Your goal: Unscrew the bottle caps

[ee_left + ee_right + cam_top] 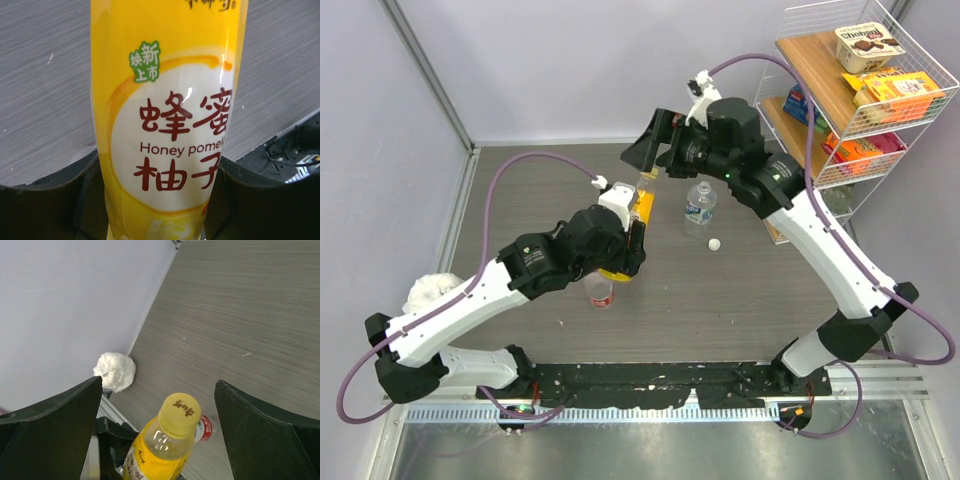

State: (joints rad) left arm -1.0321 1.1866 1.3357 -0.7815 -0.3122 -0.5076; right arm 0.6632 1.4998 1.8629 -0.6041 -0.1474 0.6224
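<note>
Left wrist view: the left gripper (155, 200) is clamped on the yellow bottle (165, 100), with one dark finger pressed against each side of the lower label. The label carries red characters and the words "Honey pomel", cut off by the curve.

In the right wrist view, the jaws of the right gripper (159, 385) are spread wide. The yellow cap (180, 412) sits between them, is touched by neither finger, and is seated on the bottle neck.

From the top external view, the yellow bottle (644, 205) is located near the centre of the worktop (770, 290), with its neck directed toward the far edge. Its base is held clear of the surface. The right gripper (655, 150) is positioned at the far end of the bottle and the left gripper (630, 245) at the near end.

A clear bottle (699, 205) with a blue-white label stands just to the right. A white ball (715, 244) lies on the surface near it, toward the near edge. A red-labelled bottle (601, 290) stands beside the left gripper on the near side.

The worktop is finished in grey wood grain. A white wad (430, 290) lies at the left edge against the wall. Pale walls (570, 60) enclose the left and far sides. A wire rack (860, 90) stocked with snack boxes stands at the far right corner. A metal rail (650, 412) runs along the near edge.
</note>
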